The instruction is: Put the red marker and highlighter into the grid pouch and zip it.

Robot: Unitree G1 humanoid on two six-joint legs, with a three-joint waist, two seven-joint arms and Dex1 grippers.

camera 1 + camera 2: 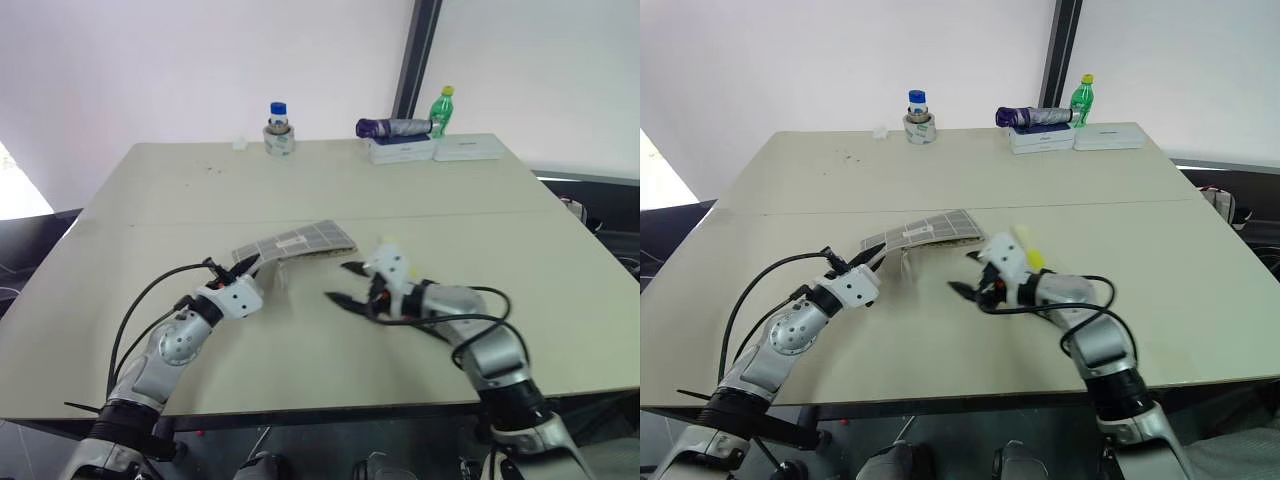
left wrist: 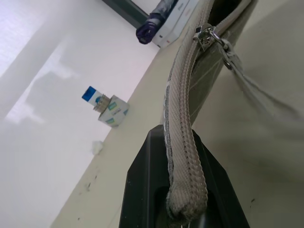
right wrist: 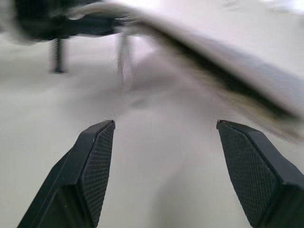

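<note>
A broad beige table carries the scene, with a seam running across it from side to side. Near the middle of the table the grid pouch is held by one end and lifted at a slant, its far end toward the centre of the table — a flat grey fabric rectangle crossed by thin white grid lines, with a small white label at its middle. In the left wrist view its zip edge appears as a thick ribbed tape, with a metal slider and pull at the far end of the visible stretch and a thin strap hanging below it. The left gripper has its two black fingers pressed together on the near end of that zip edge, pinching the fabric. The right gripper hovers just beside the pouch, on its right and apart from it; its fingers stand spread wide with nothing between them, and the bare tabletop shows in the gap. A small yellow thing shows at the right gripper's back — too small to tell what it is. Along the far edge stand a white flat box, a folded purple umbrella lying on a second white box, a green bottle, and a blue-capped bottle standing inside a roll of tape.
</note>
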